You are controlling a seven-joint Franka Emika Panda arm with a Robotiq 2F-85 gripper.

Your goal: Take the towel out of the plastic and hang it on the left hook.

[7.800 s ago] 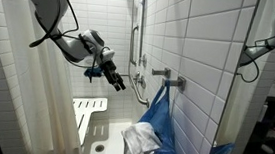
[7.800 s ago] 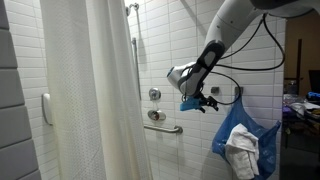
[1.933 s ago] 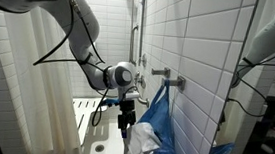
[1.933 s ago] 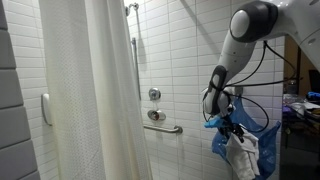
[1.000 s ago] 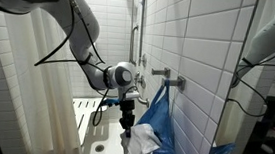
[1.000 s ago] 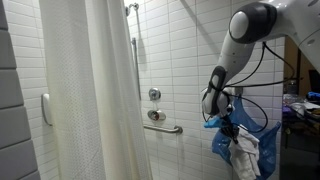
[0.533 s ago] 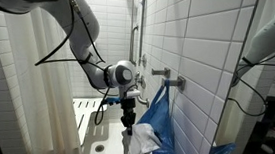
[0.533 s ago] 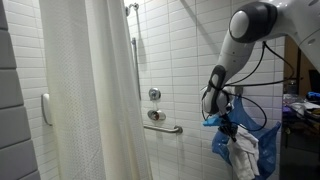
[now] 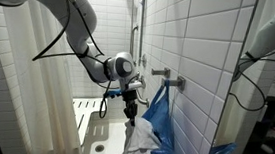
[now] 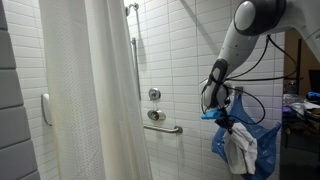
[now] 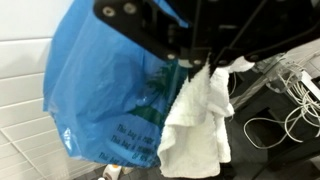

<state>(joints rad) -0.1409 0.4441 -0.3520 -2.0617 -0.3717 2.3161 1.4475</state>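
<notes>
In an exterior view my gripper [image 9: 130,114] sits higher than it did half a second ago. The white towel [image 9: 140,140] has come up with it and bunches just below the fingers, at the mouth of the blue plastic bag [image 9: 159,124]. The bag hangs from one of the metal hooks [image 9: 177,83] on the tiled wall. The right hook carries it.

In the exterior view from the opposite side, the gripper [image 10: 227,125] has also climbed a little. The towel [image 10: 238,150] now dangles as a long white fold in front of the bag [image 10: 263,140]. Its lower end looks level with the bag's belly, so I judge it is not yet free.

In the wrist view the fingers [image 11: 182,48] are pinched on the top edge of the towel [image 11: 200,125]. The cloth drops straight from between them, so the grip is holding. The bag [image 11: 105,90] lies just beside the towel and touches it along one side.

The lift has begun and the grasp looks sound. I reckon I need more height before swinging toward the left hook, or the bag may drag along.
</notes>
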